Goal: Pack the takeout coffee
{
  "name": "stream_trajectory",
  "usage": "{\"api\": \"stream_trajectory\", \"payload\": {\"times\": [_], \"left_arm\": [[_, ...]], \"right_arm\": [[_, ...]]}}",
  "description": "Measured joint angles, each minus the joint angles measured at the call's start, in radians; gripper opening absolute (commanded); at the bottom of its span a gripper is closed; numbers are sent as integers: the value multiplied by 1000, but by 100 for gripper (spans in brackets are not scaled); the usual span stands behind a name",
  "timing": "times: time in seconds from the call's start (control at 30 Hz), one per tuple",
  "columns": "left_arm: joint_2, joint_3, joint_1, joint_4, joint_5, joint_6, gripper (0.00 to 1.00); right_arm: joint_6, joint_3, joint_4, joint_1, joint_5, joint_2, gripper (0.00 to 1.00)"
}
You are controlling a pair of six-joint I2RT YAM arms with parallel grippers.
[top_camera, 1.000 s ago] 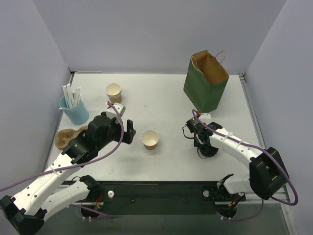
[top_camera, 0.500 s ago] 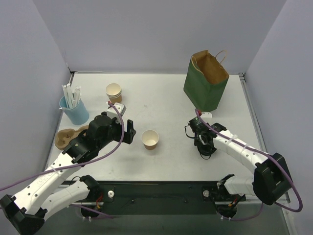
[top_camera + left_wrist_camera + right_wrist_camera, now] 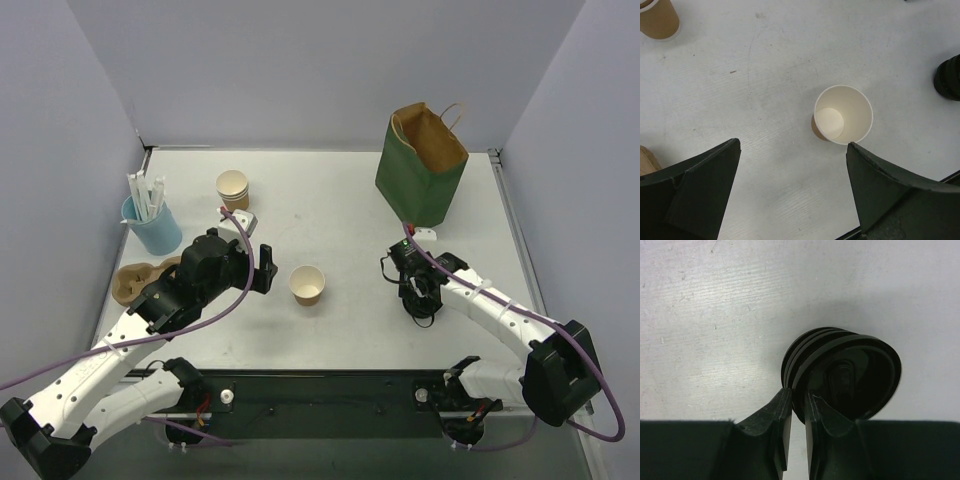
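Right arm reaches forward and low. Its hand (image 3: 418,298) points down, fingers pinching the rim of a round black plastic lid (image 3: 850,375) at 4 o'clock on the white surface (image 3: 330,200). Whether a cup sits beneath cannot be told. Left arm is bent, its hand (image 3: 264,268) spread wide at 9 o'clock from a lidless tan paper cup (image 3: 307,284).

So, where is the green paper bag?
Top view: the green paper bag stands open at the far right of the white table, beyond the right gripper.
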Motion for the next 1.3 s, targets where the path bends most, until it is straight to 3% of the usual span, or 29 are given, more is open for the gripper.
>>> {"api": "stream_trajectory", "payload": {"times": [0.23, 0.53, 0.9, 1.1, 1.3], "left_arm": [[0, 0, 0, 0, 0, 6, 96], [0, 0, 0, 0, 4, 6, 95], [-25, 0, 0, 1, 100, -24, 90], [-126, -17, 0, 60, 246, -45, 89], [-256, -84, 0, 180, 407, -47, 85]], "right_arm": [[-1, 0, -2, 0, 0, 0, 8], [-4, 0, -11, 0, -6, -11, 8], [-34, 77, -63, 0, -148, -218, 9], [-23, 82, 1, -1, -476, -372, 8], [101, 85, 186, 0, -857, -450, 9]]}}
